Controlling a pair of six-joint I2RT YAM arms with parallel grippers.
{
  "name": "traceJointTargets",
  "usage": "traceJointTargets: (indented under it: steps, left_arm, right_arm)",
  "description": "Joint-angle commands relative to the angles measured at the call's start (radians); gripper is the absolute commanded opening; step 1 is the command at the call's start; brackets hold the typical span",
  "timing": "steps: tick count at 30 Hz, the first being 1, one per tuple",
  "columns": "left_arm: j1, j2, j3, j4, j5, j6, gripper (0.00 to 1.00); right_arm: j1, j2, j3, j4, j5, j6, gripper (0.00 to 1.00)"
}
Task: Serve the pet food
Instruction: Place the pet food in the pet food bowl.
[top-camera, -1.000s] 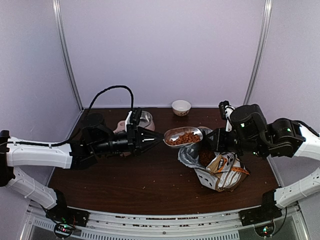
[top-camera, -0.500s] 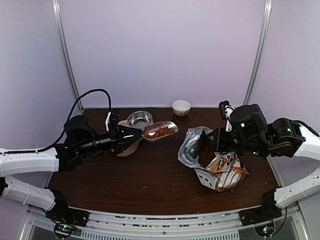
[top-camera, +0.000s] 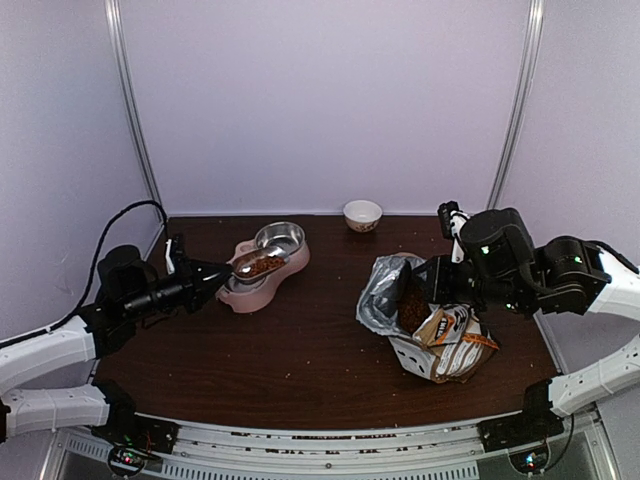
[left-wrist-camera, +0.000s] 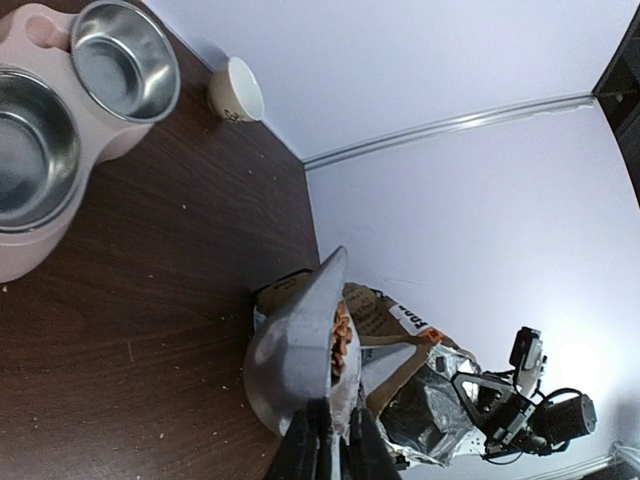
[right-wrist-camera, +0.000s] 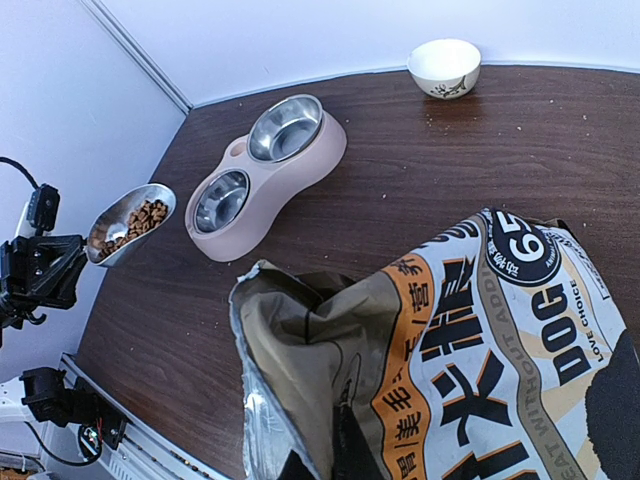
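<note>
Kibble — small brown dry pellets — in shiny metal scoop | left tool clenched on scoop handle, near pink double-bowl feeder | right tool clenched on white-and-brown printed bag rim

Dark brown wooden table; pale lilac walls; slim metal corner posts; soft even light.

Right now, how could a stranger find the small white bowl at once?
Start at the dark brown table and follow its far edge, by the back wall. The small white bowl stands there alone, outside the pink feeder, whose two bowls are steel.
</note>
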Motion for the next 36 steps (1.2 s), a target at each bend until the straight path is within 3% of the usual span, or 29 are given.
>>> traceJointTargets:
  steps: [1,12,36]
  left_arm:
    - [0.098,-0.052,-0.047,-0.004,0.043,0.036,0.0]
    - [0.304,-0.032,-0.088,-0.077,0.093,0.153,0.0]
    - [0.401,0.233,0.008,-0.085,0.075,0.312,0.0]
  right_arm:
    - [-0.004,-0.021,0.016,0.016,0.028,0.002,0.0]
    - [-0.005,-0.019,0.016,0.019,0.026,0.001,0.0]
    - [-0.007,-0.022,0.01,0.022,0.021,0.005,0.0]
